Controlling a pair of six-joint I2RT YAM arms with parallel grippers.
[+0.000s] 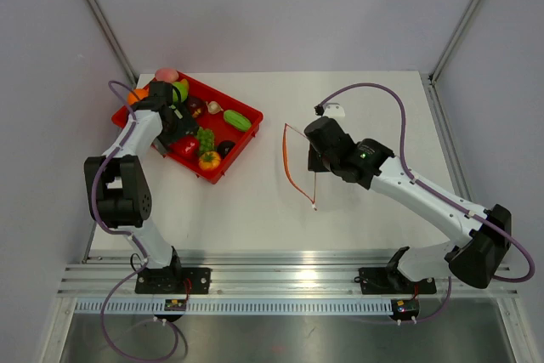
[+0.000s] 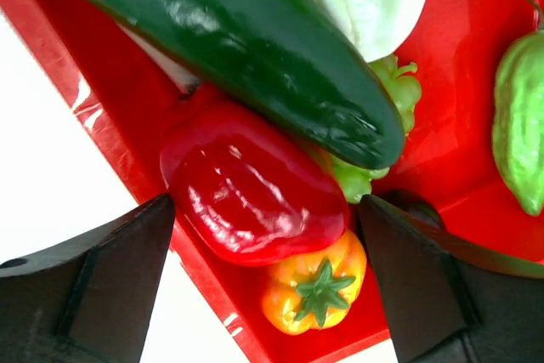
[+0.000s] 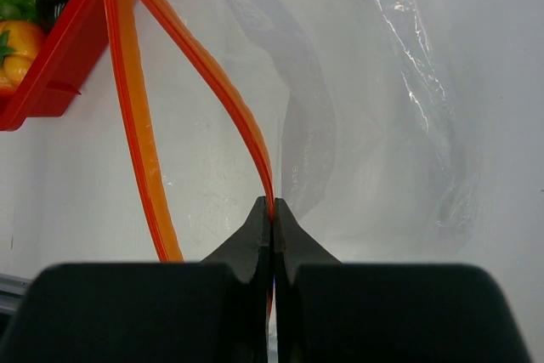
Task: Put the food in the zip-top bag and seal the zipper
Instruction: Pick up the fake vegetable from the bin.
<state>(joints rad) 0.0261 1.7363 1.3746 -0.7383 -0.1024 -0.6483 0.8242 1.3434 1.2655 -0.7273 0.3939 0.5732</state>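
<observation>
the left gripper (image 2: 265, 214) hangs spread either side of a glossy red toy pepper (image 2: 246, 180) in the red rectangular tray (image 1: 228, 166), while the right gripper (image 3: 272, 210) pinches the orange-red zipper strip (image 3: 140, 159) of the clear plastic bag (image 3: 391, 125) nearby.

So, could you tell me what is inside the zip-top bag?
Nothing shows through the clear zip-top bag, mouth open. The right gripper, shut on the zipper, hides its nearest part.

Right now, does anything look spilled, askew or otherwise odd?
Nothing stands out. The food lies in the red tray. The right end effector pinches one lip of the zipper, so the mouth of the zip-top bag gapes open. The left end effector hangs open over a red pepper.
</observation>
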